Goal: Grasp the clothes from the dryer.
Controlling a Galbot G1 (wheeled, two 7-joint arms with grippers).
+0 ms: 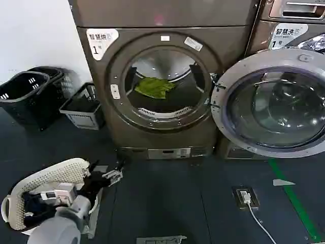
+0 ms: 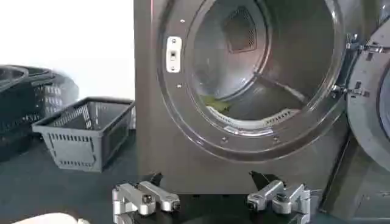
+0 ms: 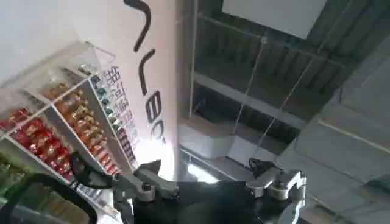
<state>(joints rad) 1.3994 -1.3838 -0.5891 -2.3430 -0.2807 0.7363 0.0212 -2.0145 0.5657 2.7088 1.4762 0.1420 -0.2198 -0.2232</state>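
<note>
- Far left of the head view: dark stacked baskets (image 1: 28, 94) and a grey basket (image 1: 81, 107) against the wall, well apart from the work, likely spare containers.
- Low at the left: white laundry basket (image 1: 48, 185) on the floor just beside the robot's left arm, probably waiting to receive the load.
- Left gripper (image 1: 105, 177) held low near the floor in front of the machine, fingers spread wide and holding nothing; pointed toward the porthole in its wrist view (image 2: 210, 201), which suits a reach not yet begun.
- Centre: the dryer (image 1: 101, 76), bronze-grey, sticker marked "1", porthole uncovered so the drum can be reached.
- Inside the drum: the clothes (image 1: 155, 87), a small yellow-green bundle lying on the drum floor toward the back, untouched; glimpsed as a sliver of green in the left wrist view (image 2: 216, 105).
- Right: the glass door (image 1: 271, 104) swung fully aside, clear of the opening.
- Right gripper (image 3: 210, 182) aimed upward toward ceiling and shelving, away from the machine, fingers apart and empty; judged parked.
- Next judged need: lifting and extending the left arm into the opening.
</note>
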